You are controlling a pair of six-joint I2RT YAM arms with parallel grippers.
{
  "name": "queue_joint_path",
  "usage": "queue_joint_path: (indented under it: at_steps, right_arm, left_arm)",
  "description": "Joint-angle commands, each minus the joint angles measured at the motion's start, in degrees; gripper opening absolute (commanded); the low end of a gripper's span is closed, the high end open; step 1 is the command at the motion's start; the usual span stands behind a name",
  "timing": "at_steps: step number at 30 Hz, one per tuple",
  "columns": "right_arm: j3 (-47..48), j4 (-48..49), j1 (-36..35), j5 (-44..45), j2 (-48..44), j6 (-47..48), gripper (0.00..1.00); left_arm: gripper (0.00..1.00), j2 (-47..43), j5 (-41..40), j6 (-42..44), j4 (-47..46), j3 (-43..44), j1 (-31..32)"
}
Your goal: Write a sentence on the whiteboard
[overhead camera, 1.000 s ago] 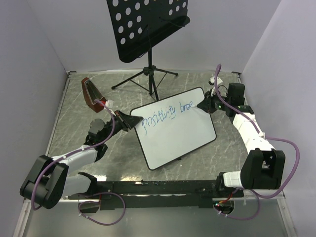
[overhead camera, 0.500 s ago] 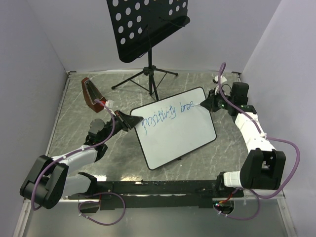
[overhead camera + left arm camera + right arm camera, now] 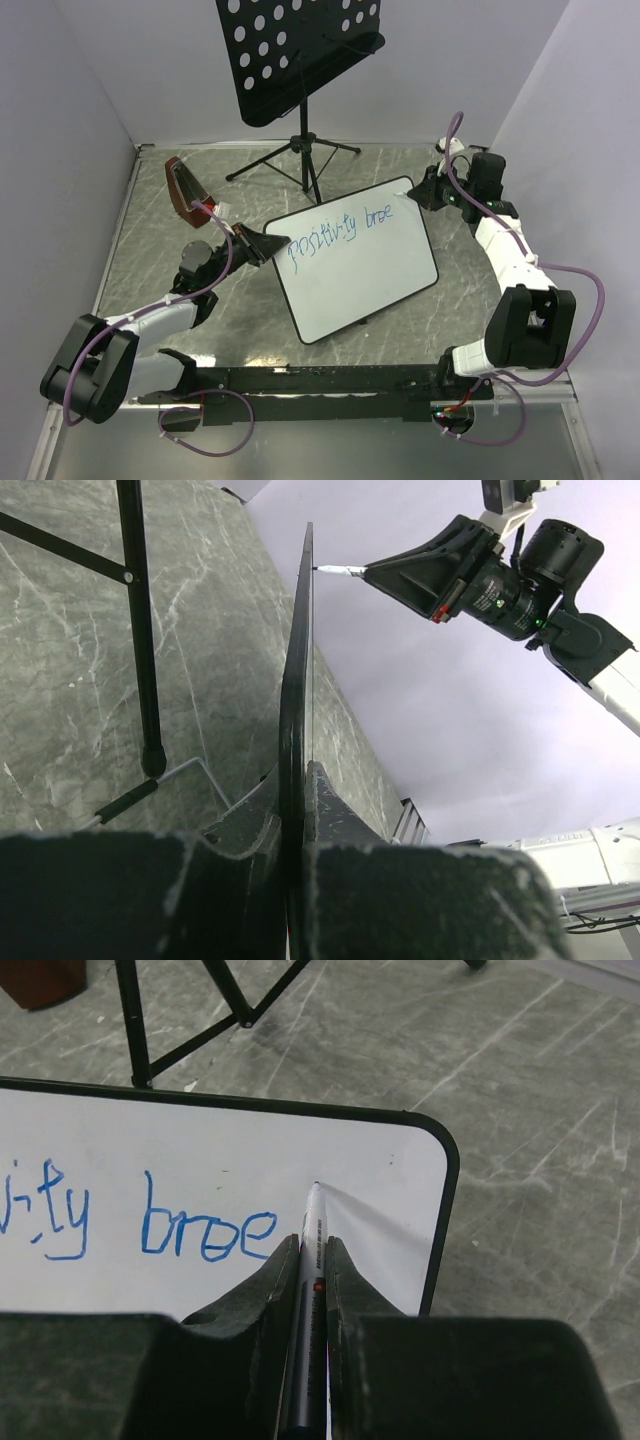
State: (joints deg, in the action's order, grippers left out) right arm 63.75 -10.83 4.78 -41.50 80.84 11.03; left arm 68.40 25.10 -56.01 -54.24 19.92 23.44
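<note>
From above: showed a grey marbled worktop, pale walls, a black music stand at the back, and the whiteboard mid-worktop with the sentence in blue. Left wrist: showed the whiteboard edge-on, left gripper squeezed tight on it. Right wrist: showed right gripper pinching a marker, tip just past "broe".

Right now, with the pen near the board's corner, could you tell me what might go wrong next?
1. The marker sits just past "broe", close to the whiteboard's rounded corner; more letters on this line may run off the rim.
2. Only the left gripper clamps the board, at the opposite edge, so pen pressure from the right gripper could tilt or twist it.
</note>
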Motion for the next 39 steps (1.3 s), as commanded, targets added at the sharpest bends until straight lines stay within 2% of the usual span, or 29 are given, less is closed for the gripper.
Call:
queue_joint_path:
  at_steps: [1,12,24,39]
  right_arm:
    - [2.35,2.48,0.32,0.71,0.90,-0.66,0.00]
    - [-0.72,-0.68,0.41,-0.25,-0.59,2.24,0.00]
    - [-7.41,-3.76,0.85,-0.69,-6.57,5.23,0.00]
    - [-1.17,-1.12,0.67,-0.52,-1.30,1.46,0.00]
  left_arm:
    - [0.01,-0.37,2.14,2.83,-6.14,2.14,0.29]
    - [0.01,-0.11,2.14,2.83,-6.41,2.40,0.29]
    - [0.01,-1.08,1.88,3.10,-5.88,1.87,0.29]
    - [0.01,-0.81,2.05,3.01,-5.97,1.96,0.29]
